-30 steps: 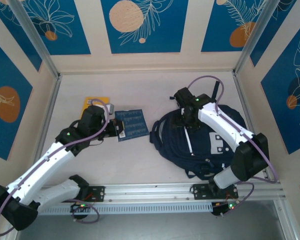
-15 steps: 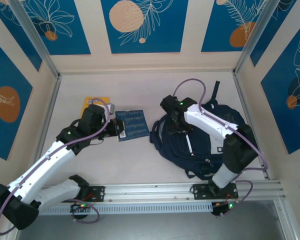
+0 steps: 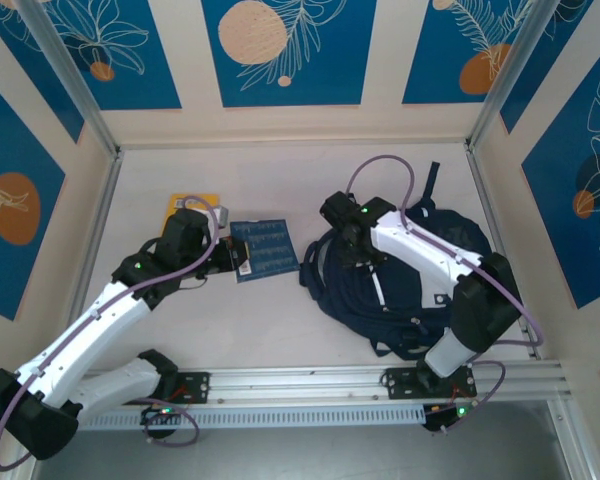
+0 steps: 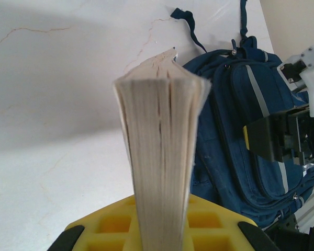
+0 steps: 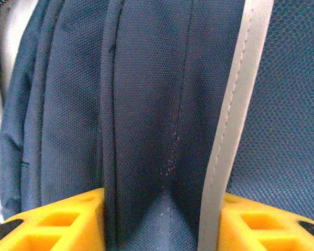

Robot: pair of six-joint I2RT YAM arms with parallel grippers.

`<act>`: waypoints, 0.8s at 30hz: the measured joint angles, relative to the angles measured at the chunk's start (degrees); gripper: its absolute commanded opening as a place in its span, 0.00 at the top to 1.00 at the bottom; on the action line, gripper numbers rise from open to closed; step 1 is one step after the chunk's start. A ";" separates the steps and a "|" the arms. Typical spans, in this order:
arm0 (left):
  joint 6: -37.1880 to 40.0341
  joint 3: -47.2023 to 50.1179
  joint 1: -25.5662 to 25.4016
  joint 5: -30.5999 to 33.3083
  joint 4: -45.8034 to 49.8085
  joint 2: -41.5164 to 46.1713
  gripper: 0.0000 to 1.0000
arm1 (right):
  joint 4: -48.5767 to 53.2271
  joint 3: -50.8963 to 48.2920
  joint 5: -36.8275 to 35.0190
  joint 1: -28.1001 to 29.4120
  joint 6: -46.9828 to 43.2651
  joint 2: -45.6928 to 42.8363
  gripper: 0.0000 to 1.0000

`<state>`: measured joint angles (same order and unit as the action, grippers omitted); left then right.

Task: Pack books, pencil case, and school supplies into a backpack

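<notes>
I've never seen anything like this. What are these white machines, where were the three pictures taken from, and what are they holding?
These are two robot arms bolted to the near edge of a table, each ending in a two-fingered gripper. The wide picture looks down from above and behind them. The other two come from small cameras on the wrists, so each gripper's own yellow fingers show at the bottom. The left gripper is shut on a blue book, which its wrist camera sees edge on, pages facing it. A yellow book lies on the table behind it. The right gripper pinches a fold of the big blue backpack, which lies on the table's right side.
</notes>
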<state>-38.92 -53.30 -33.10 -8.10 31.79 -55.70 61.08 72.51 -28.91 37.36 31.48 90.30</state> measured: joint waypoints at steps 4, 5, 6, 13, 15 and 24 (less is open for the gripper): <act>-0.15 0.00 0.00 -0.04 -0.02 -0.02 1.00 | -0.61 -1.07 0.39 -0.31 0.02 -1.31 0.53; -0.15 0.00 0.00 -0.07 -0.02 -0.04 1.00 | -0.87 -1.51 0.44 -0.33 0.09 -1.46 0.54; -0.15 0.00 0.00 -0.15 -0.02 -0.11 1.00 | -1.33 -1.99 0.55 -0.35 0.17 -1.49 0.54; -0.63 0.42 0.00 -0.44 -0.68 -0.42 1.00 | -3.08 -3.89 0.68 -0.33 0.33 -0.02 0.51; -0.85 0.42 0.00 -0.46 -0.90 -0.44 1.00 | -3.21 -3.89 0.35 -0.02 0.42 1.38 0.49; -1.03 0.44 0.11 -0.46 -0.87 -0.79 1.00 | -3.43 -3.82 -2.73 2.51 2.01 5.75 0.93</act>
<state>-39.94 -52.86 -32.99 -8.56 30.92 -56.49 57.65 68.69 -31.64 39.88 33.50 96.05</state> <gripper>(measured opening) 0.109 0.185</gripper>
